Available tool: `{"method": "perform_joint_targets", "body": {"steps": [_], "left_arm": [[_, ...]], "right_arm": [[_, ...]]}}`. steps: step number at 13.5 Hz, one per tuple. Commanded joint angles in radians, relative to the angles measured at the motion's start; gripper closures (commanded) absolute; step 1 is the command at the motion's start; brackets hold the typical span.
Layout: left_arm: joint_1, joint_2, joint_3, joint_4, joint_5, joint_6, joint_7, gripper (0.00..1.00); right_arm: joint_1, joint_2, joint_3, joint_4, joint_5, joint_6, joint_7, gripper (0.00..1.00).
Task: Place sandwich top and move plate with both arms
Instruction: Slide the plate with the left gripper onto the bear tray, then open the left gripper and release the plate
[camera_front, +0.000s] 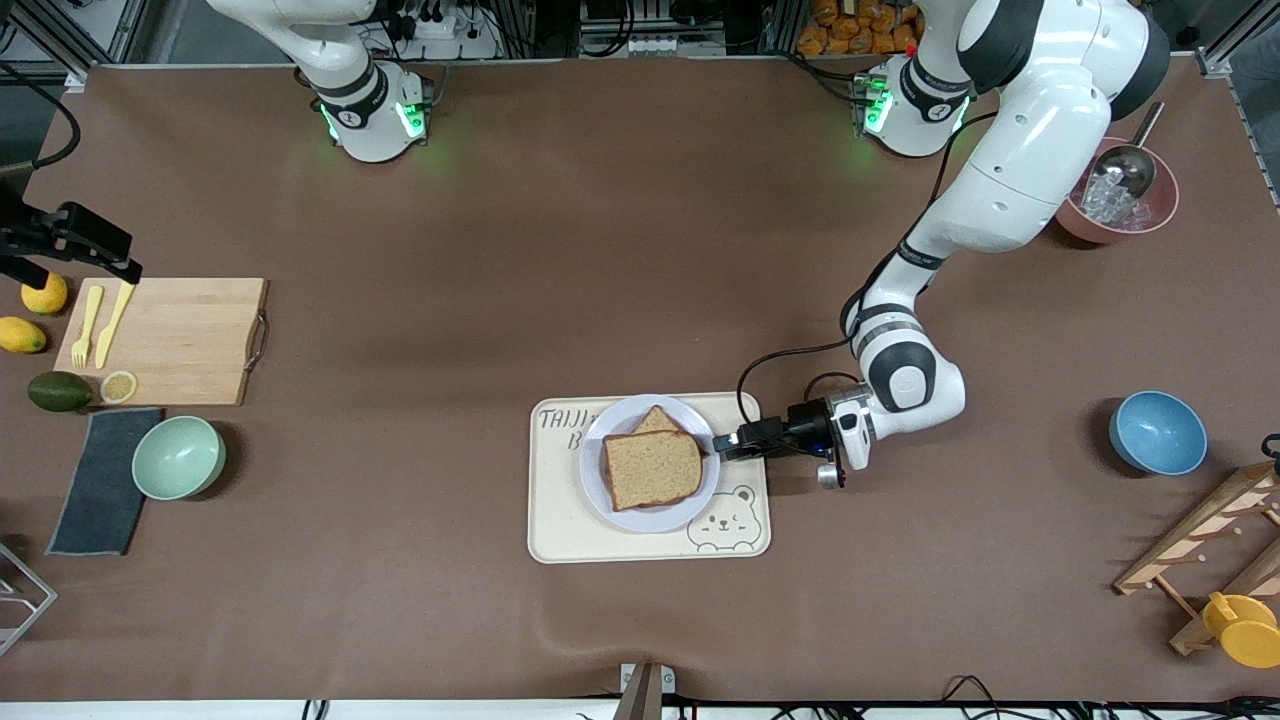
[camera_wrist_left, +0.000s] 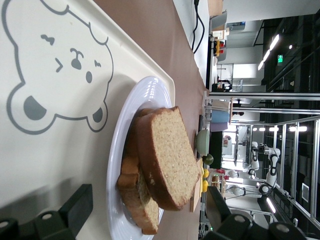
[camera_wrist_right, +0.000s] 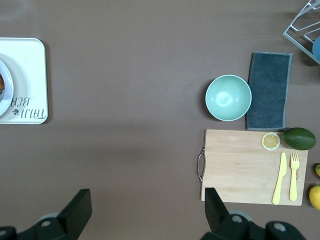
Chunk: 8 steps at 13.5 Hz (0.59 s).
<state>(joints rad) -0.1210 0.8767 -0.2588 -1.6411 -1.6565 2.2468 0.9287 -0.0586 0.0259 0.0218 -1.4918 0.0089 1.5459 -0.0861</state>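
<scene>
The sandwich top (camera_front: 652, 468), a light-brown bread slice, lies on a lower slice on the pale round plate (camera_front: 650, 520). The plate stands on the cream bear tray (camera_front: 560, 530). My left gripper (camera_front: 728, 445) hangs low over the tray's edge, beside the plate toward the left arm's end, open and holding nothing. In the left wrist view the sandwich top (camera_wrist_left: 167, 155) sits skewed on the stack, and the left gripper (camera_wrist_left: 148, 207) stands apart from the plate (camera_wrist_left: 125, 125). My right gripper (camera_front: 120, 262) waits high over the cutting board's end of the table. It shows open over bare table (camera_wrist_right: 147, 207).
A wooden cutting board (camera_front: 165, 340) with yellow knife and fork, a mint bowl (camera_front: 178, 457), a grey cloth (camera_front: 100, 480), lemons and an avocado lie at the right arm's end. A blue bowl (camera_front: 1157, 432), a pink ice bowl (camera_front: 1118, 205) and a wooden rack (camera_front: 1200, 550) stand at the left arm's end.
</scene>
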Motion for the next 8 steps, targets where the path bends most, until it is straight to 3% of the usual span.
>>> {"method": "perform_joint_targets", "body": {"steps": [1,3,6,8], "left_arm": [[0.023,-0.054,0.016,-0.009,0.14,0.008,-0.138,0.0],[0.023,-0.113,0.027,-0.009,0.286,0.01,-0.282,0.0],[0.032,-0.179,0.032,-0.014,0.38,0.011,-0.399,0.0],[0.032,-0.251,0.076,-0.02,0.434,0.017,-0.526,0.0]], "right_arm": [[-0.021,-0.003,0.014,0.001,-0.015,0.003,0.005,0.0],[-0.024,-0.001,0.012,0.004,-0.02,0.005,0.005,0.0],[-0.043,0.019,0.012,0.011,-0.02,0.017,0.003,0.0],[-0.043,0.022,0.01,0.016,-0.024,0.019,0.0,0.0]]}}
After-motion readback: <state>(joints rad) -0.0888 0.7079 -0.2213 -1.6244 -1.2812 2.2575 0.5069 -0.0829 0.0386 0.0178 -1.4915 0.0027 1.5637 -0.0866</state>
